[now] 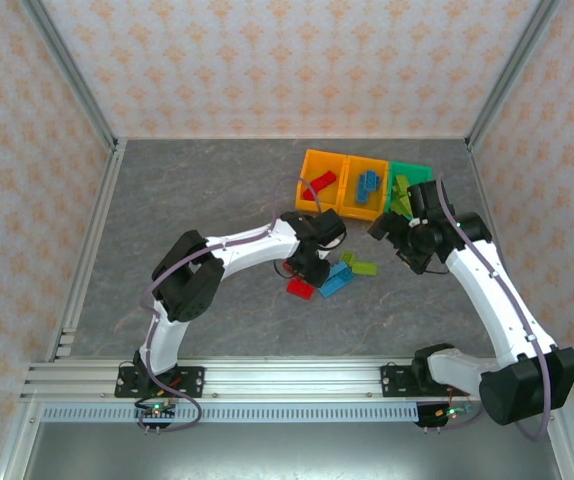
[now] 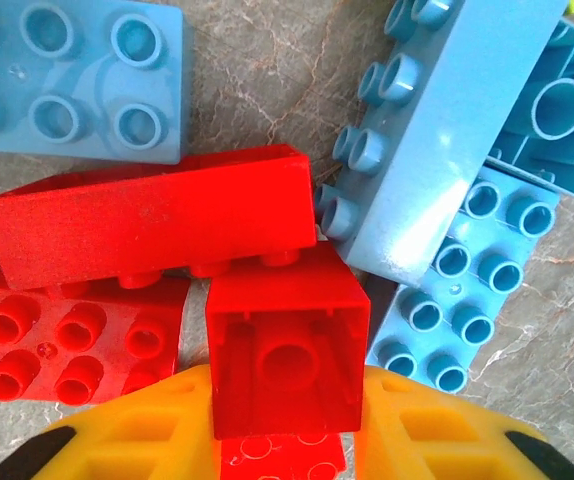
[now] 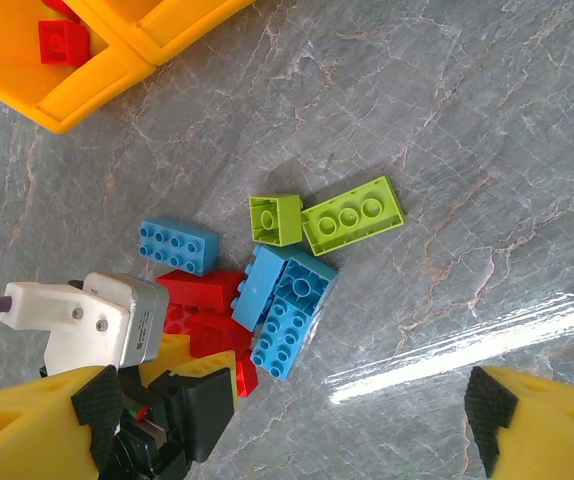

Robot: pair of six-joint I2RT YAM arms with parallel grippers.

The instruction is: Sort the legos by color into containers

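My left gripper (image 2: 287, 405) is shut on a small red lego (image 2: 285, 350), which lies on its side with its hollow underside facing the camera, in the pile on the table. Around it lie more red legos (image 2: 147, 215) and blue legos (image 2: 437, 130). From above, the left gripper (image 1: 312, 268) sits low over the pile (image 1: 332, 282). My right gripper (image 3: 292, 410) hangs open above the table, right of the pile, with nothing between its fingers. Two yellow-green legos (image 3: 353, 215) lie just beyond the blue ones (image 3: 285, 305).
The containers stand in a row at the back: an orange bin (image 1: 312, 157) holding red bricks, an orange bin (image 1: 369, 160) holding blue ones, a green bin (image 1: 414, 168) holding green ones. The right gripper (image 1: 392, 228) hovers just in front of them. Metal-framed walls enclose the table.
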